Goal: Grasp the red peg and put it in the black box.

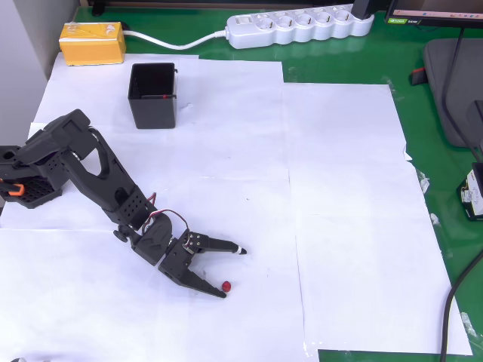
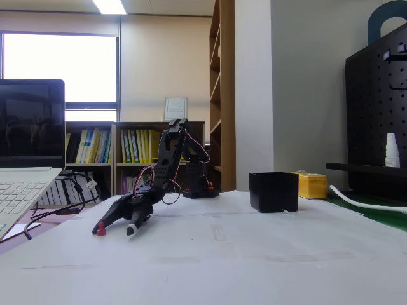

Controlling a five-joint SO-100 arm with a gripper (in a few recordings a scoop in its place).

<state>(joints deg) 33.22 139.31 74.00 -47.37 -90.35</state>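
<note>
While the arm (image 1: pixel 90 170) reaches low across the white paper sheets (image 1: pixel 339 188) covering the green table (image 1: pixel 355 64), the pincer (image 1: pixel 232 269) stands open, its two fingers spread in a V and holding nothing. In the overhead view, one finger ends in a white tip (image 1: pixel 241 250); the other, dark finger ends right at the red peg (image 1: pixel 226 286). The red peg lies on the paper toward the near edge of the table, touching or just beside that dark fingertip; which of the two cannot be told. In the fixed view, the same peg sits on the paper at the tip of the lower left finger, with the pincer angled down close to the surface.

The black box (image 1: pixel 152 94) stands upright near the far left corner of the table, well apart from the peg. A yellow block (image 1: pixel 92 41) lies beyond it at the far edge, and a white power strip (image 1: pixel 298 26) runs along that edge.
</note>
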